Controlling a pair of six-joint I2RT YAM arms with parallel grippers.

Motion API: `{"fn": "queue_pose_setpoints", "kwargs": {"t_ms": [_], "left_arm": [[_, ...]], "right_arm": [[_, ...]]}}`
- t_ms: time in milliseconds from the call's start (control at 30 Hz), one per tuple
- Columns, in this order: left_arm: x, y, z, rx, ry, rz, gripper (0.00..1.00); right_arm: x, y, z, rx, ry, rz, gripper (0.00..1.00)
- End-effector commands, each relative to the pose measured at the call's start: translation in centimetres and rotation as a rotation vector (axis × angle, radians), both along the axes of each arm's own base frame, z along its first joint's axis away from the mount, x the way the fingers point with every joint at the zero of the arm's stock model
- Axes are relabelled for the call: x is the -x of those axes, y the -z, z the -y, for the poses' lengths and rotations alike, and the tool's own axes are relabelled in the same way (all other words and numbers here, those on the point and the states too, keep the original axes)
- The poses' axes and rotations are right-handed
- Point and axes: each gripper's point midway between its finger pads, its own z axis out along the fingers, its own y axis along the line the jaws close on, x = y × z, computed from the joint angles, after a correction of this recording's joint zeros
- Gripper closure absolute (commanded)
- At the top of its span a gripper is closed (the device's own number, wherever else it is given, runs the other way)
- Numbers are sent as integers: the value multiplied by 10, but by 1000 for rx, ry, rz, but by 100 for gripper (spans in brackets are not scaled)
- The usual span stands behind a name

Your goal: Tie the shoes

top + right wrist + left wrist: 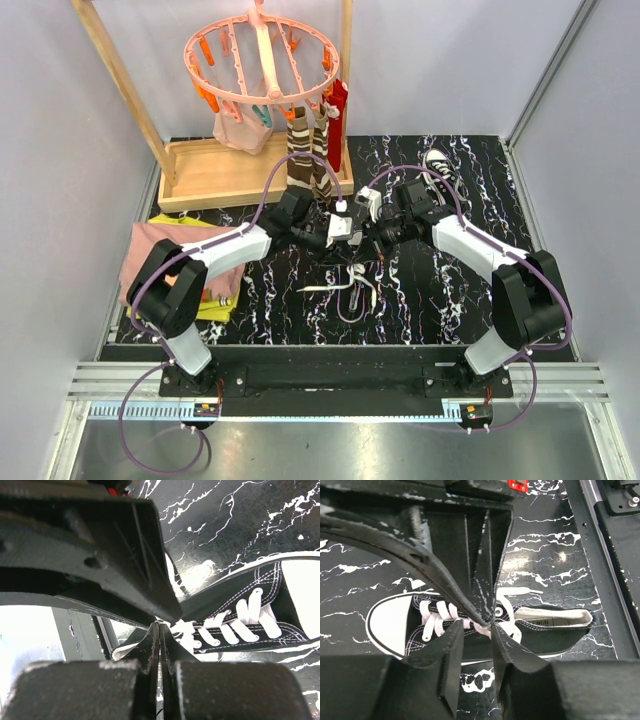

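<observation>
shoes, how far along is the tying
Done: no bow visible yet. In hand: the near shoe, right claw shut at its laces, left claw open around one. Left: its knot, lace ends loose on the table, then the second shoe at the back.

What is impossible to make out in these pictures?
1. Right wrist view: whether the shut right hand grips a lace; its closed fingers hide it.
2. Left wrist view: the shoe along its lower edge, behind the left hand.
3. Top view: that shoe's toe end, covered by both hands.

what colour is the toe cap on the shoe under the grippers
The toe cap is white; the left wrist view shows it best.
</observation>
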Motion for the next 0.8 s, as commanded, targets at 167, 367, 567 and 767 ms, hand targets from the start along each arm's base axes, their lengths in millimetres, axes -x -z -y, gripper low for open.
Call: {"fn": "queue_pose_setpoints", "kwargs": {"t_ms": [167, 367, 567, 767], "left_arm": [[-2, -14, 22, 70, 62, 52, 77], [2, -16, 22, 80, 57, 13, 82], [5, -19, 23, 101, 48, -10, 90], [9, -17, 20, 105, 41, -55, 100]], "right_arm": [[-3, -22, -3, -46, -20, 88, 100], [-3, -23, -4, -52, -20, 90, 100], [-6, -25, -5, -62, -15, 96, 100], [-9, -25, -1, -46, 10, 112, 90]]}}
